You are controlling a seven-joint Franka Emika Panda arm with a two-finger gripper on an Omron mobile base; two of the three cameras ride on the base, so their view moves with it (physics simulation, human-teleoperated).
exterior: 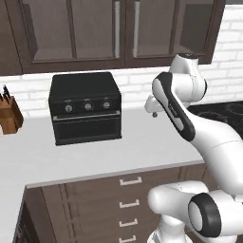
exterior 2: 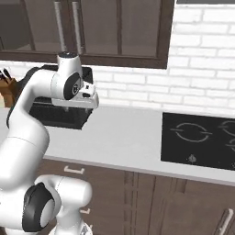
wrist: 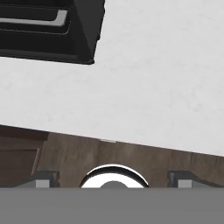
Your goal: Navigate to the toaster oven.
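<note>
While the arm stands folded over the table (exterior: 142, 147), the left base view has the toaster oven (exterior: 85, 109) on the table's back half against the white brick wall, left of centre, its three knobs and silvery handle bar facing the camera, door closed. A knife block (exterior: 9, 116) sits well apart at the far left edge. Brown upper cabinets (exterior: 95, 33) hang above; drawers (exterior: 130, 192) run below the table edge. The gripper (exterior: 153, 110) hangs above the table, right of the oven and apart from it; whether the jaws are wide or narrow cannot be told. Right base view: the oven (exterior 2: 64, 114) is mostly behind the arm, and a black cooktop (exterior 2: 199, 140) lies flush in the table far right. Hand view: the oven's lower corner (wrist: 52, 30) sits top left on pale table; jaws look spread, with nothing between them.
</note>
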